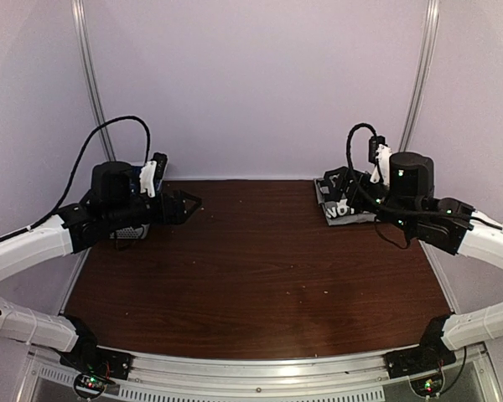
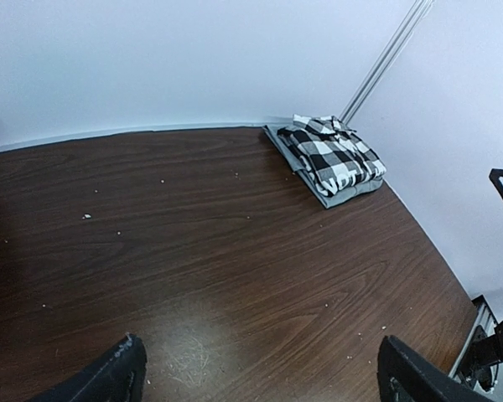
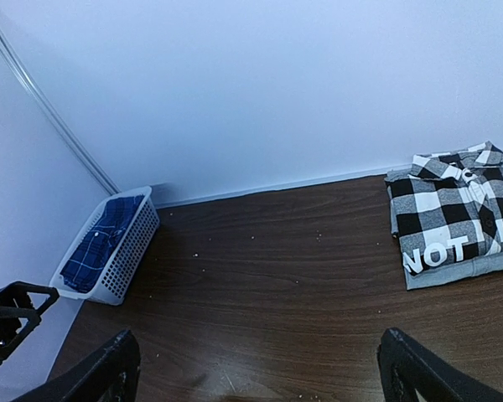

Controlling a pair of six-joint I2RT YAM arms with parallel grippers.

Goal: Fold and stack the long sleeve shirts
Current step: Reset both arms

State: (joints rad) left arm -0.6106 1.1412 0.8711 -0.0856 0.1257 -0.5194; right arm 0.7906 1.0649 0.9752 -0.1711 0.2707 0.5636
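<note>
Basket [image 3: 109, 251], far left of the right pincer [image 3: 260, 347], holds a blue checked cloth [image 3: 101, 239]. It and the left pincer [image 2: 258, 342] hang over the table [image 3: 277, 276], wide open, empty. Ahead-right, the checked flannel shirt [image 3: 453, 209] lies folded on the grey shirt [image 3: 461, 270].

In the top view the right arm [image 1: 407, 180] covered most of the folded stack. Of the checked flannel shirt [image 1: 339, 205], only a near corner and part of its white lettering showed there. The grey shirt [image 3: 453, 273] lay under the flannel, visible only as a strip along its edges, and the right wrist view's right edge cut both shirts off. The white basket [image 1: 131, 233] was largely hidden behind the left arm [image 1: 109, 201]. What garment the blue checked cloth [image 3: 101, 243] in it was could not be told. In the left wrist view the lettering was too small to read. The left gripper [image 2: 260, 343] and the right gripper [image 3: 260, 335] showed only finger ends, the rest cut off by the bottom edge.
</note>
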